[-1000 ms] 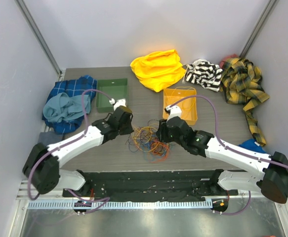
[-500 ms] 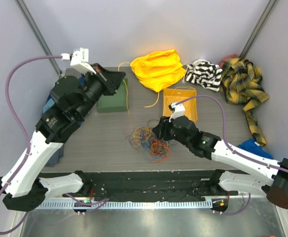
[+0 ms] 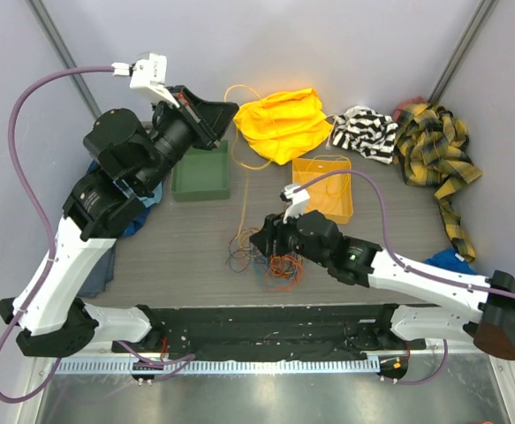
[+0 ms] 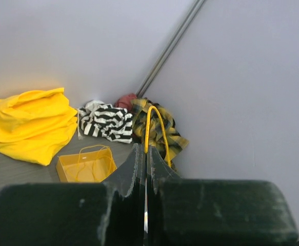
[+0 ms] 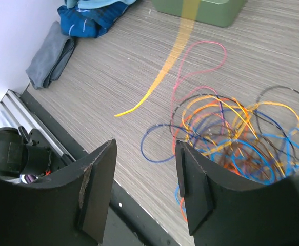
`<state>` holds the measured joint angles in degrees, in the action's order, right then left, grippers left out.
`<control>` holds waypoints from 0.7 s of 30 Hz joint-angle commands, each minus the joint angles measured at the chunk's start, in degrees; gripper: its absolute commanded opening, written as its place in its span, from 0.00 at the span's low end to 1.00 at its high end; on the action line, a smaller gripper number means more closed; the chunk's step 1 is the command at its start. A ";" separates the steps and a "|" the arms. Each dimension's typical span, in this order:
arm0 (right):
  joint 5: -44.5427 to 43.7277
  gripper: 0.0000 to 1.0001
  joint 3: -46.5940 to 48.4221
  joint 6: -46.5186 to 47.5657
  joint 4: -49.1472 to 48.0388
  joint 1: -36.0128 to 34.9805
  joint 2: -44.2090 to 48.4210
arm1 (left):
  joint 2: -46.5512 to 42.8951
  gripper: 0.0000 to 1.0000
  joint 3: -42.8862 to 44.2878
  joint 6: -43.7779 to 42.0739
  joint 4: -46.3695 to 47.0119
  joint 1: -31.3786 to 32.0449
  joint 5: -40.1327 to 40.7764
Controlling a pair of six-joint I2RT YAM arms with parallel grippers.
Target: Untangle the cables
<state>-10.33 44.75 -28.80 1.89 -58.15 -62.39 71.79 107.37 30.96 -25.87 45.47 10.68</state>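
Tangle (image 3: 270, 256) at mid-table, toward near edge: orange, yellow, blue and dark cables looped through one another. Left gripper (image 3: 224, 113) high over far side of table, just left of centre, fingers pressed together on yellow cable (image 5: 177, 43), its loose end hanging clear of tangle. Right gripper (image 5: 145, 154) raised above tangle, fingers apart, holding nothing; contact with cables not discernible. Judged risks: with nothing pinning the pile, pull on next cable likely to drag or lift whole tangle rather than free one strand; crossings around remaining cables apt to cinch tighter under tension; thin strand prone to slip out from between left fingers; slack loop beyond left gripper liable to snag on bin (image 3: 201, 172) or yellow cloth (image 3: 284, 124). Advisable: pin pile first, then pull slowly.
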 commanded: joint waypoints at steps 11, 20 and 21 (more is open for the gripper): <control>-11.37 0.61 1.74 4.19 -15.60 -2.32 -10.75 | 1.68 0.00 3.72 -1.52 -2.43 1.28 -1.01; -16.65 0.56 -3.44 2.08 -6.32 -2.32 8.58 | 7.22 0.00 6.01 -3.45 0.20 1.37 -1.27; -17.35 0.56 -3.88 1.56 -4.81 -2.41 11.12 | 8.53 0.00 6.01 -4.15 1.86 1.37 -1.01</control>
<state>-21.39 41.85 -25.63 -6.87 -60.27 -60.10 76.88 112.12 29.45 -28.18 46.54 10.41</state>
